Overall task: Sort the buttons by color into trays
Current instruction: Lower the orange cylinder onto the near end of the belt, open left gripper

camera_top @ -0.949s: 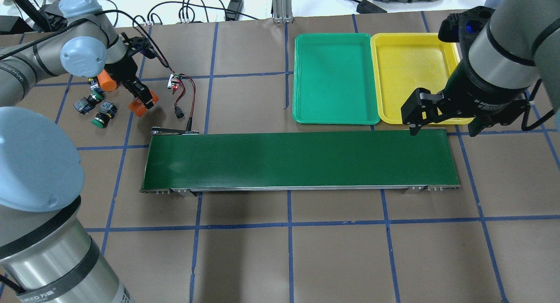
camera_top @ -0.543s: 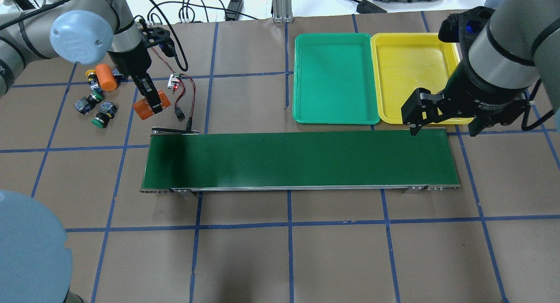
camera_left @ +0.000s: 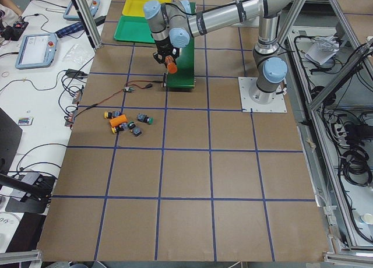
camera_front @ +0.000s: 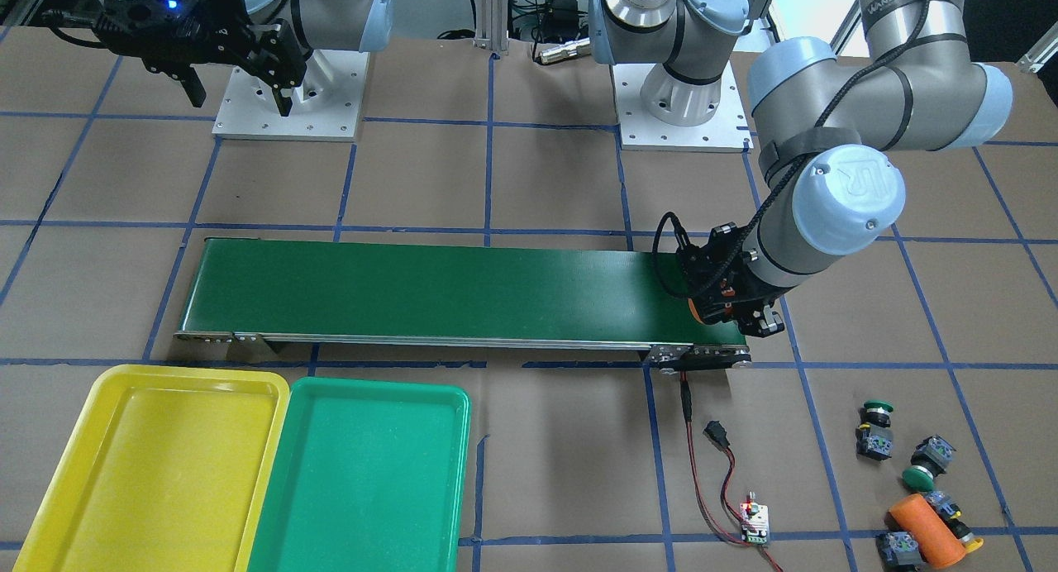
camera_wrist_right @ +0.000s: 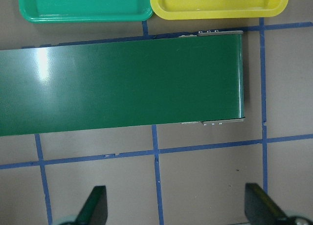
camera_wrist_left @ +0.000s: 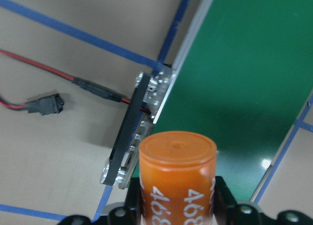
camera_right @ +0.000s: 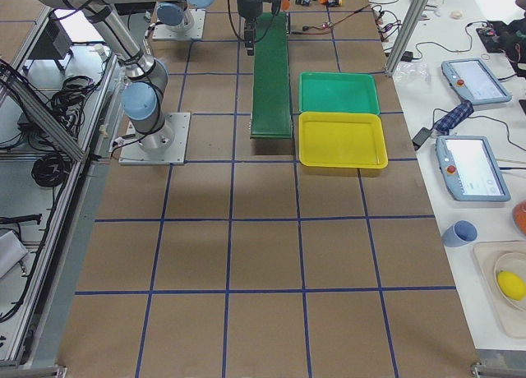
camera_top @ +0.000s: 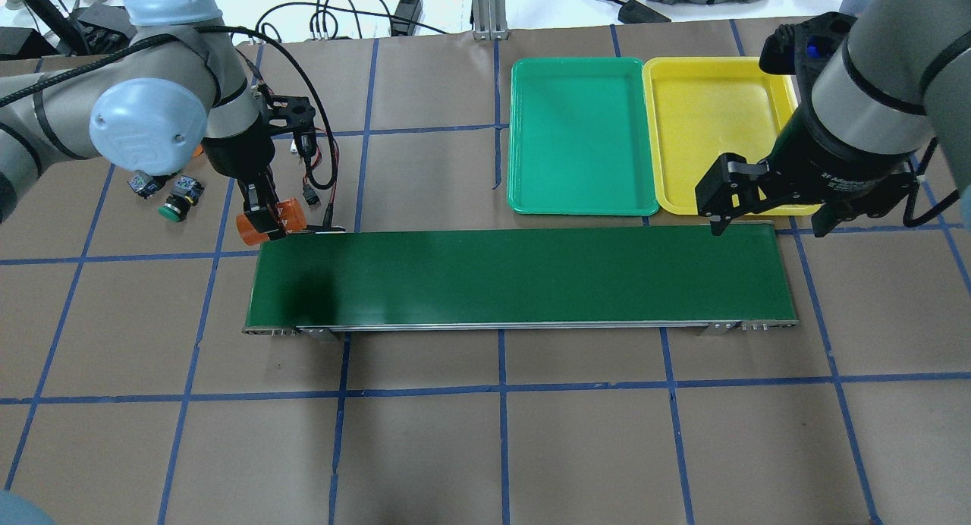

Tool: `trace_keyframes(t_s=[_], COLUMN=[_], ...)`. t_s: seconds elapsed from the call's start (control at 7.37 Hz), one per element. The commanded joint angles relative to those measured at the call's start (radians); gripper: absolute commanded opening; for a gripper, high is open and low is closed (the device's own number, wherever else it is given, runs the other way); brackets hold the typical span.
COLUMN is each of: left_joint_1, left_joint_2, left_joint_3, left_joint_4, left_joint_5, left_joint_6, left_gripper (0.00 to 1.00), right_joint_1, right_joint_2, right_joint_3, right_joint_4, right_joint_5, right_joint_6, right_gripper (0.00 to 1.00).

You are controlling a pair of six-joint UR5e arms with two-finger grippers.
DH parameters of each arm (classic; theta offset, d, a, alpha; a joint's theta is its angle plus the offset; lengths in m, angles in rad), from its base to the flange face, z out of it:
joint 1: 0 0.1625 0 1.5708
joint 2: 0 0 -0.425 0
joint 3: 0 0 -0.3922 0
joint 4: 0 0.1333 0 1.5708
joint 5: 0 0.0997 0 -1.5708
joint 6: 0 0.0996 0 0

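Observation:
My left gripper is shut on an orange cylinder marked "4680" and holds it over the left end of the conveyor belt. Two green-capped buttons and two yellow-capped ones lie in a cluster on the table, apart from the gripper. In the overhead view my left arm hides part of that cluster. The green tray and the yellow tray sit side by side, both empty. My right gripper is open and empty above the belt's right end.
A second orange cylinder lies among the buttons. A small circuit board with red and black wires runs to the belt's left end. Blue tape lines grid the brown table.
My left gripper has carried the orange cylinder from beside the buttons to the belt's left end. The right arm has not moved.

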Motion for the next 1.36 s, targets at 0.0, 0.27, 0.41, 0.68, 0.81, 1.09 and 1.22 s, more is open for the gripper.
trace_keyframes(t_s=[0.0, 0.27, 0.41, 0.68, 0.81, 1.09, 1.22], left_joint_1=[-0.005, -0.007, -0.007, -0.007, -0.007, -0.007, 0.004], left_joint_2=[0.031, 0.046, 0.041, 0.043, 0.054, 0.098, 0.104], left_joint_3=[-0.113, -0.219, -0.241, -0.242, -0.241, -0.224, -0.153], left_joint_4=[0.106, 0.2, 0.238, 0.243, 0.242, 0.227, 0.144], left_joint_5=[-0.002, -0.047, -0.047, -0.061, -0.091, -0.085, -0.085], left_joint_6=[0.027, 0.002, -0.001, -0.045, -0.047, -0.047, -0.047], left_gripper=[0.0, 0.0, 0.0, 0.9, 1.0, 1.0, 1.0], right_joint_1=[0.0, -0.001, 0.0, 0.0, -0.001, -0.001, -0.001], right_joint_2=[-0.004, -0.005, -0.005, -0.005, -0.007, -0.01, -0.016], right_joint_3=[0.003, 0.004, 0.004, 0.007, 0.012, 0.013, 0.013], right_joint_4=[0.0, 0.0, 0.0, -0.001, 0.0, 0.0, -0.001], right_joint_5=[0.0, 0.0, 0.0, 0.0, -0.009, -0.029, -0.028], right_joint_6=[0.0, 0.0, 0.0, 0.0, 0.0, 0.002, 0.0], right_gripper=[1.0, 1.0, 1.0, 1.0, 1.0, 1.0, 1.0])
